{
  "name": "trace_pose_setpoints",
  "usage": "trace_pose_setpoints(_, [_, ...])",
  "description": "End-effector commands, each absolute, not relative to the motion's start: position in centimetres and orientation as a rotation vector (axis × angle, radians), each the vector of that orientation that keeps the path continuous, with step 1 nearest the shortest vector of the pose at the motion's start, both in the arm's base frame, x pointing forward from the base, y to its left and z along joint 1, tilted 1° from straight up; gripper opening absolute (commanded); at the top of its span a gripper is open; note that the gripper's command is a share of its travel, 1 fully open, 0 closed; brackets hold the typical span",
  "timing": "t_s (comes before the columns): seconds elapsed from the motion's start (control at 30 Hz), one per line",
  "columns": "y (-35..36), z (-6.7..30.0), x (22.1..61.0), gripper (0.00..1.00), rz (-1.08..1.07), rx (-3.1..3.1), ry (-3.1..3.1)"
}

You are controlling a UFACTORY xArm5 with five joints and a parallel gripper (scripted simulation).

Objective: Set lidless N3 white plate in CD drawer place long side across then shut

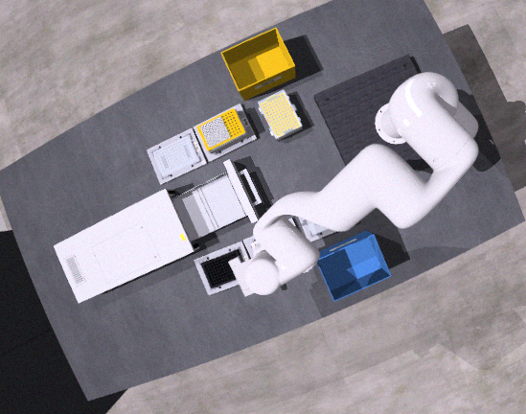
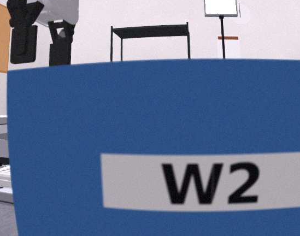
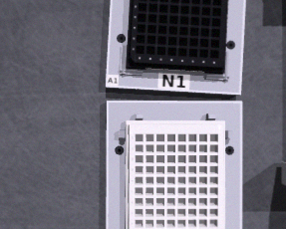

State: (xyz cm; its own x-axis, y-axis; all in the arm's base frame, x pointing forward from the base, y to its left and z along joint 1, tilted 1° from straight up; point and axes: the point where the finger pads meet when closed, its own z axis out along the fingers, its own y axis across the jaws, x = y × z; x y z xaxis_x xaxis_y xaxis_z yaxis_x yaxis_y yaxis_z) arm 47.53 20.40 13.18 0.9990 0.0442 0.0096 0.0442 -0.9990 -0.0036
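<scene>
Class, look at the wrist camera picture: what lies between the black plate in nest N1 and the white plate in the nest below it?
In the wrist view, only nest parts: N1's label strip, a narrow dark gap between the nests, then the white plate's nest frame. No other item sits there.

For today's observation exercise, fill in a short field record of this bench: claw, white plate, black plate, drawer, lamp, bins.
claw: open, holding nothing, above the bench
white plate: lidless, seated in its nest
black plate: in nest N1, beside the white one
drawer: pulled out of the cooler
lamp: yellow, lit
bins: blue W2; yellow
</scene>
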Motion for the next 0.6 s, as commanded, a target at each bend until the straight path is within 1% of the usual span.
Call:
trace_pose_setpoints(0.0, [20.5, 13.3, 47.6, 1.00, -0.019, -3.132, -0.070])
trace_pose_setpoints(0.57, [20.5, 11.0, 47.7, 1.00, -0.019, -3.132, -0.070])
